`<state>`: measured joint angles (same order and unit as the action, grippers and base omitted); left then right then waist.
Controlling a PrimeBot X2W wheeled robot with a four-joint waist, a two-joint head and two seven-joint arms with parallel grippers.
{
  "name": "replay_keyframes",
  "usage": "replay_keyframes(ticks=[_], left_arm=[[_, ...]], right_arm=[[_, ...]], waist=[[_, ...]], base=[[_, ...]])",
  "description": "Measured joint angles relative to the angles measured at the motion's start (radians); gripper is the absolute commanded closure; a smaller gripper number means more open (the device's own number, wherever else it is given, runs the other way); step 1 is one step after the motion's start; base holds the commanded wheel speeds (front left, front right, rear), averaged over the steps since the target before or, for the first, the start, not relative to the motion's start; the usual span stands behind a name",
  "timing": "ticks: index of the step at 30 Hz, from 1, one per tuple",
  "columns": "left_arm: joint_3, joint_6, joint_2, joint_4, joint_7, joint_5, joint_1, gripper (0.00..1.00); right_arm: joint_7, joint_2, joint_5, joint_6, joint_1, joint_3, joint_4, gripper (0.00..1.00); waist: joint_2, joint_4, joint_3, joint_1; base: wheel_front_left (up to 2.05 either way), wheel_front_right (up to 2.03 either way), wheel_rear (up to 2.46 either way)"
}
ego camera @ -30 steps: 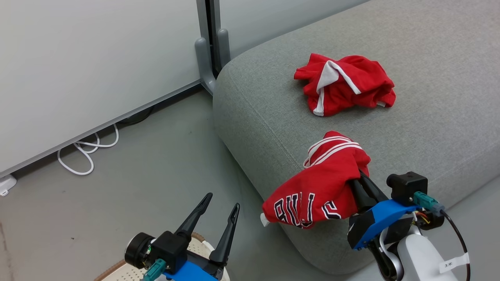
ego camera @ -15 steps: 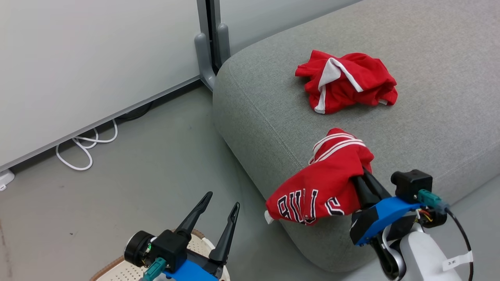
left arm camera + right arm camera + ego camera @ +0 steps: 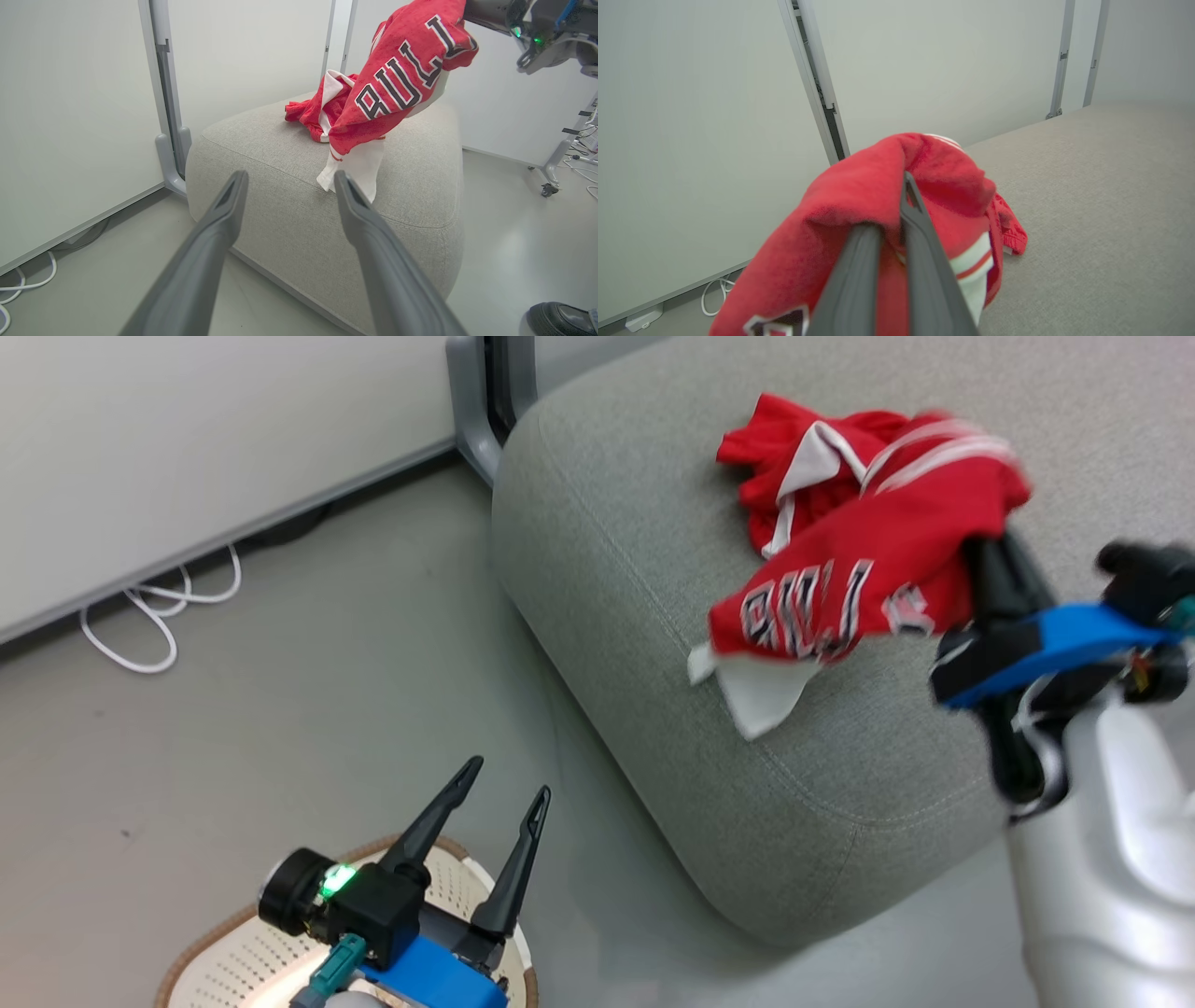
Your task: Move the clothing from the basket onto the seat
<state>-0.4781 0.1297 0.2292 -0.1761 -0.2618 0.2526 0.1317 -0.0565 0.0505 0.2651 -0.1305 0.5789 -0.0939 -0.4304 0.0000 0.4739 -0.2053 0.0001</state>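
Observation:
My right gripper (image 3: 982,549) is shut on the red lettered garment (image 3: 868,588), holding it in the air above the grey seat (image 3: 635,569). Its white hem hangs down toward the cushion. The right wrist view shows the fingers (image 3: 920,242) pinched into the lettered garment (image 3: 850,205). The second red garment (image 3: 794,476) with white trim lies crumpled on the seat behind it. Low at the left, my left gripper (image 3: 509,777) stands open and empty over the cream basket (image 3: 187,961). In the left wrist view the lettered garment (image 3: 402,79) hangs beyond the left gripper (image 3: 290,176), over the seat (image 3: 280,186).
A white cable (image 3: 149,616) lies looped on the grey floor along the partition wall. A grey partition post (image 3: 471,401) stands at the seat's far corner. A dark shoe (image 3: 556,319) and a wheeled stand leg (image 3: 553,163) are on the floor past the seat.
My right gripper has lifted the lettered garment off the seat's edge and carried it farther over the cushion, toward the other garment. The head camera has shifted too. The left gripper stays open.

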Motion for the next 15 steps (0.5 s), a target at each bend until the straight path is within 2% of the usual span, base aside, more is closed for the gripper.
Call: replay_keyframes(ticks=[4,9,13,15], left_arm=[[-0.009,0.0,0.035,0.039,-0.001,-0.018,0.028,0.0],[-0.022,0.0,0.095,0.085,-0.001,-0.035,0.069,0.0],[-0.03,0.0,0.146,0.13,-0.001,-0.049,0.111,0.0],[-0.03,0.0,0.161,0.146,-0.001,-0.051,0.124,0.0]], right_arm=[[0.043,0.019,-0.009,0.0,0.101,-0.08,0.023,1.0],[0.065,0.09,0.001,0.0,0.225,-0.159,0.065,1.0],[0.047,0.161,0.006,0.0,0.326,-0.245,0.08,1.0],[0.028,0.17,-0.006,0.0,0.347,-0.286,0.084,1.0]], waist=[[0.0,-0.004,-0.061,0.0],[0.0,-0.016,-0.156,0.0001],[0.0,-0.033,-0.259,0.0001],[0.0,-0.041,-0.297,0.0002]], base=[[0.0,0.0,0.0],[0.0,0.0,0.0],[0.0,0.0,0.0],[0.0,0.0,0.0]])
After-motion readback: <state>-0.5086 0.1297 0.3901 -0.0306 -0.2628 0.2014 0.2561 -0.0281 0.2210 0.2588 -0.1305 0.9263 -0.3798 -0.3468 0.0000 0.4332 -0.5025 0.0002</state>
